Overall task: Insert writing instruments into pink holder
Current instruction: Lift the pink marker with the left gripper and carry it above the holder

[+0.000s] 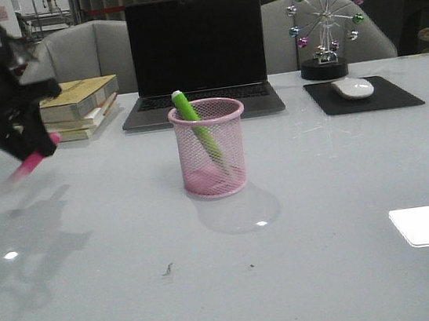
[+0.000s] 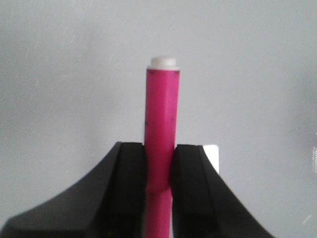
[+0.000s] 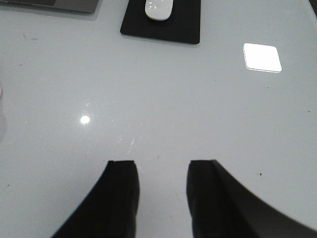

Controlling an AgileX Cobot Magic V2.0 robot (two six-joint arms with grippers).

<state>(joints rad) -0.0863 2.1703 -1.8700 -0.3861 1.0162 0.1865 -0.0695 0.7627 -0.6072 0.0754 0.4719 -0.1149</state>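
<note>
Everywhere glossy white table (image 1: 325, 217), cluttered backdrop.

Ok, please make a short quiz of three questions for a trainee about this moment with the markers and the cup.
1. True or false: the green marker already stands inside the pink cup.
2. What does the left gripper hold?
A. the pink marker
B. the mouse
C. nothing
3. Fill in: the right gripper is ____ and holds nothing.

Key: 1 true, it leans against the rim. 2 A, the fingers clamp its barrel. 3 open, above bare table.
</note>
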